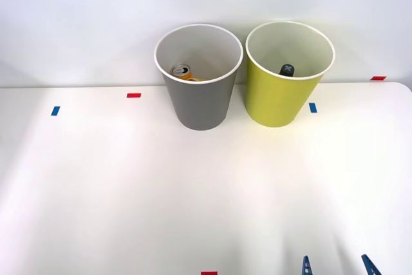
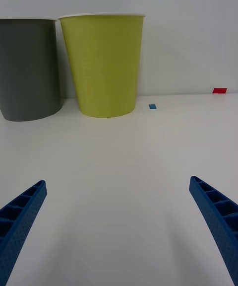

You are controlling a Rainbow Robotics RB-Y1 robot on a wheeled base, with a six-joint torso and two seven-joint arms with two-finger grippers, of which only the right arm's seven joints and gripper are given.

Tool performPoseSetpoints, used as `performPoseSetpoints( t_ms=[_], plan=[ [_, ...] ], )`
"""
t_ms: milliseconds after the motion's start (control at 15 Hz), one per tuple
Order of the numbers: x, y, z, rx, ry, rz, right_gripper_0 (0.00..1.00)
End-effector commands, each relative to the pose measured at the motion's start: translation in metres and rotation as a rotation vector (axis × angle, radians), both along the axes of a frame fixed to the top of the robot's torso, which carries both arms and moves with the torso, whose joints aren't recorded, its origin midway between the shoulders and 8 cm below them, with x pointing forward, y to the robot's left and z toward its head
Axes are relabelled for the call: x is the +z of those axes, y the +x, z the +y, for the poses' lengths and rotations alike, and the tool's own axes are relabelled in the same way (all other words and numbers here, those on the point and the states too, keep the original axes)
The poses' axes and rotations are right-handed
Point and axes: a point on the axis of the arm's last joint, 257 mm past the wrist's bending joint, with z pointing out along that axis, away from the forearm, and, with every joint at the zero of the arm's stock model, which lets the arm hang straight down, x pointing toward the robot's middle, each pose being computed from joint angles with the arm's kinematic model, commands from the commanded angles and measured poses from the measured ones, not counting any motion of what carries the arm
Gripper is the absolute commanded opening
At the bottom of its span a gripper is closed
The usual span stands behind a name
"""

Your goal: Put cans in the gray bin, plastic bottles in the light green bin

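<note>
The gray bin point(image 1: 198, 104) stands at the back middle of the table, and the orange-yellow can point(image 1: 183, 71) lies inside it with its silver top showing. Right beside it stands the light green bin point(image 1: 277, 98), holding the plastic bottle, of which the black cap point(image 1: 287, 69) shows inside, below the rim. My right gripper point(image 1: 337, 266) is open at the front edge of the table, well short of both bins, with nothing between its blue fingers point(image 2: 22, 211). In the right wrist view the light green bin point(image 2: 104, 62) and gray bin point(image 2: 27, 67) stand ahead.
Small tape marks dot the white table: red point(image 1: 133, 95), blue point(image 1: 55, 111), blue point(image 1: 313, 107) by the green bin, red point(image 1: 378, 78) at the far right, red point(image 1: 208, 273) at the front edge. A white wall rises behind the bins.
</note>
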Motion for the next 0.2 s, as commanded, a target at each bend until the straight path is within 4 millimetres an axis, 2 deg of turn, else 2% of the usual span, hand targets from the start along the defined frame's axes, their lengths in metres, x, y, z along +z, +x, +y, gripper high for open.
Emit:
performPoseSetpoints(
  t_ms=[67,200],
  plan=[
    [0.0,0.0,0.0,0.0,0.0,0.0,1.0],
    [0.0,0.0,0.0,0.0,0.0,0.0,1.0]
  ],
)
